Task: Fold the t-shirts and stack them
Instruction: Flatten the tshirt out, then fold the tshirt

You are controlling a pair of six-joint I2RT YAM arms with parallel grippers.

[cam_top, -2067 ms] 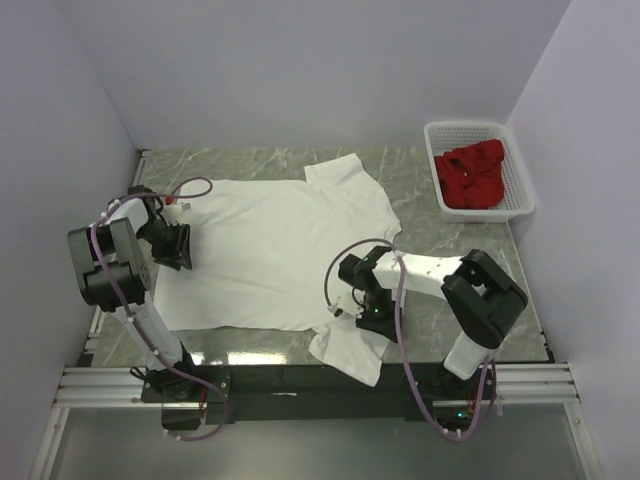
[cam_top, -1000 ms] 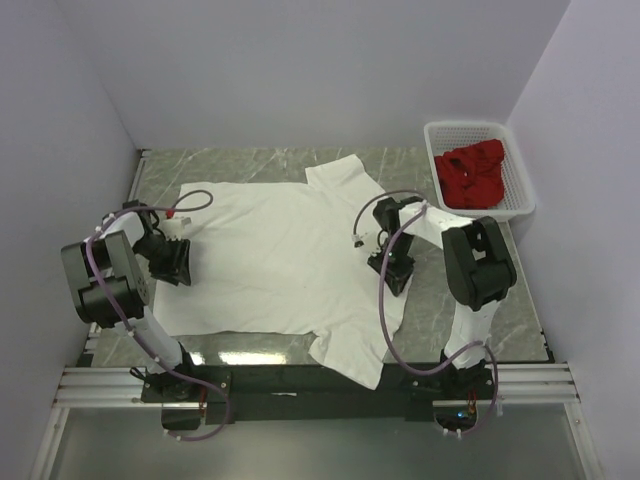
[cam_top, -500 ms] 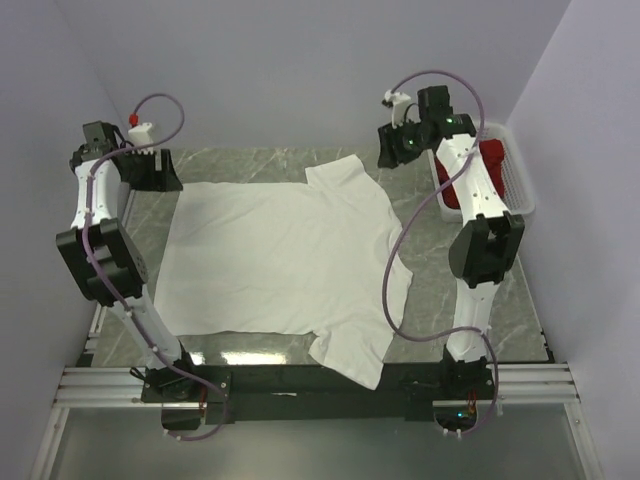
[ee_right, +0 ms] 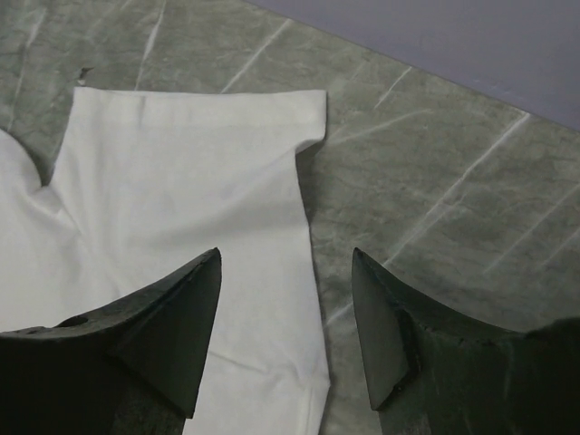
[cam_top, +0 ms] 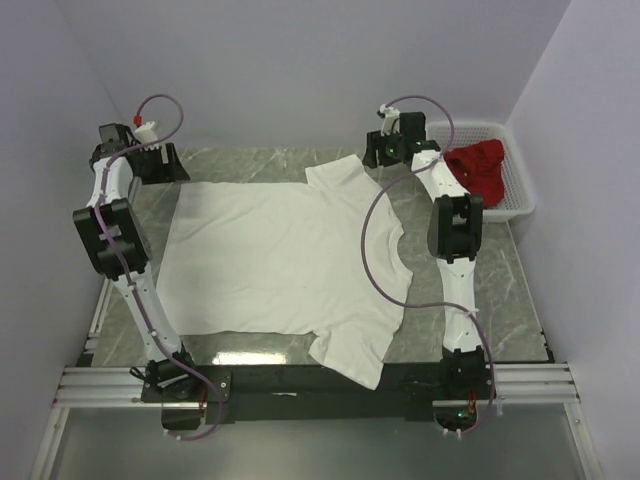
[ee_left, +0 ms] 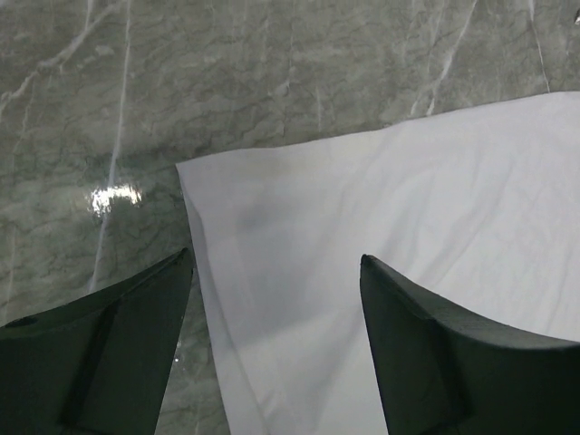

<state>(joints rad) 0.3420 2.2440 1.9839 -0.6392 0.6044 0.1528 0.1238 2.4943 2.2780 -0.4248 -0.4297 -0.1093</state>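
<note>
One red t-shirt (cam_top: 472, 172) in basket (cam_top: 521, 185)

Bright, even light over the top view, soft and from above, with hardly a hard shadow anywhere. The white shirt (cam_top: 270, 250) is close to washed out and its creases barely register. Glare on the polished surface (cam_top: 510, 290), with pale patches shining along the near edge. In the left wrist view there is a sharp white glint on the stone beside the shirt's corner, and a soft grey shadow smudges the cloth between the jaws. Those jaws are dark and slightly soft up close. In the right wrist view the sleeve is crisp, with a thin shadow along one edge, and the jaws are almost featureless black.
</note>
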